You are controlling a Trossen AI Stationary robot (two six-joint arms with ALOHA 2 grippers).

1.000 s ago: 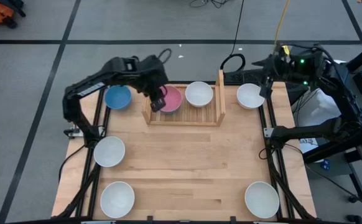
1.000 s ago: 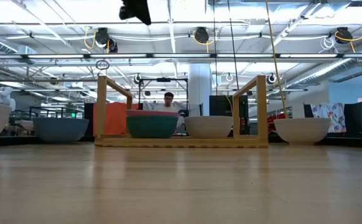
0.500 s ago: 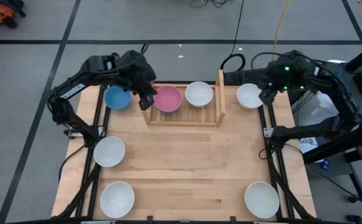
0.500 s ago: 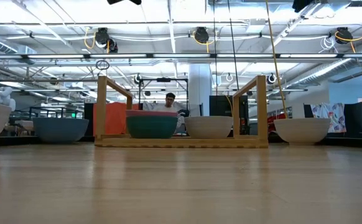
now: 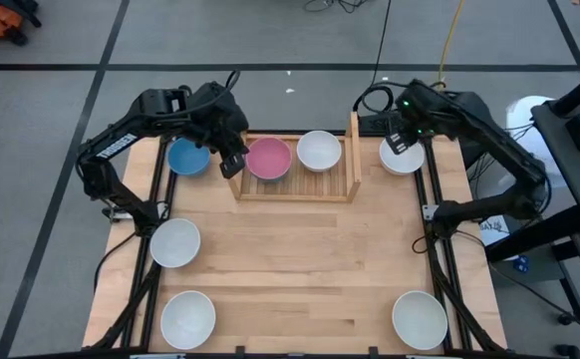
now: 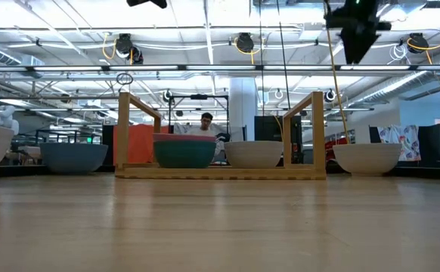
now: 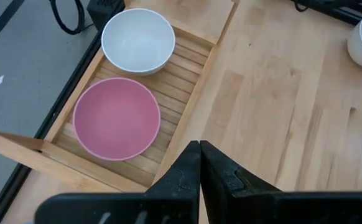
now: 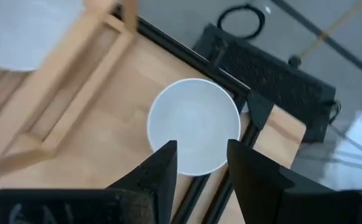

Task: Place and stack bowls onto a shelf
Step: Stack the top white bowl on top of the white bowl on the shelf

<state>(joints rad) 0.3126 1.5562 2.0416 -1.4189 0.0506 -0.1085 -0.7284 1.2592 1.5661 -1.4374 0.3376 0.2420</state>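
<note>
Swinging in from beside the desk, the right gripper [image 5: 402,140] now hangs fingers spread above the white bowl [image 5: 401,154] outside the shelf [image 5: 352,150]; this bowl looks like the next pick. The left gripper [image 5: 232,165], fingers pressed together and empty, has backed off the pink bowl [image 5: 268,159], which sits just ahead of it, stacked on a teal bowl [image 6: 184,156] in the shelf. No readable writing or labels show.
</note>
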